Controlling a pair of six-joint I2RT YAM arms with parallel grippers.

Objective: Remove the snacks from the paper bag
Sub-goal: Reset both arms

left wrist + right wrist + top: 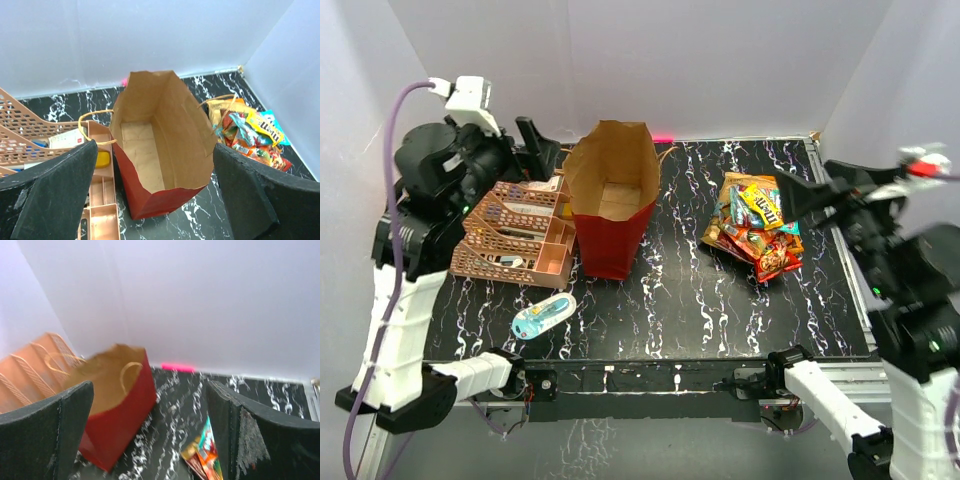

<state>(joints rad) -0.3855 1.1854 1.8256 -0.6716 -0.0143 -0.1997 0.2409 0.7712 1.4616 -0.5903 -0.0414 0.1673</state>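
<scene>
The paper bag (612, 215) is stood upright near the middle of the desk (680, 300), its mouth open. Its outside is a smooth red, while the inside is matte brown kraft. Creased side folds and a bare rectangular floor are seen from the left wrist view. Thin twine loop handles are hung over its rims.

The snacks (757, 225) are heaped on the desk to the right of the bag and well apart from it, near the right edge. They are small, glossy, crinkled packets in orange, red, teal and yellow-brown. "m&m's" can be read on one pack (761, 203); the other printing is too small to be made out.

A pink plastic basket organizer (515, 235), with latticed walls and boxy compartments, is set just left of the bag. Whether the two touch cannot be told. A blue-white oblong blister pack (542, 318) is laid in front of it. The desk surface is black, veined in white like marble.

The left hand (155, 150) is held above the bag with its broad, matte black fingers (50, 200) spread wide, and nothing is gripped. The right hand (150, 390) is likewise spread wide with nothing between its fingers, and is held above the desk to the right of the bag.
</scene>
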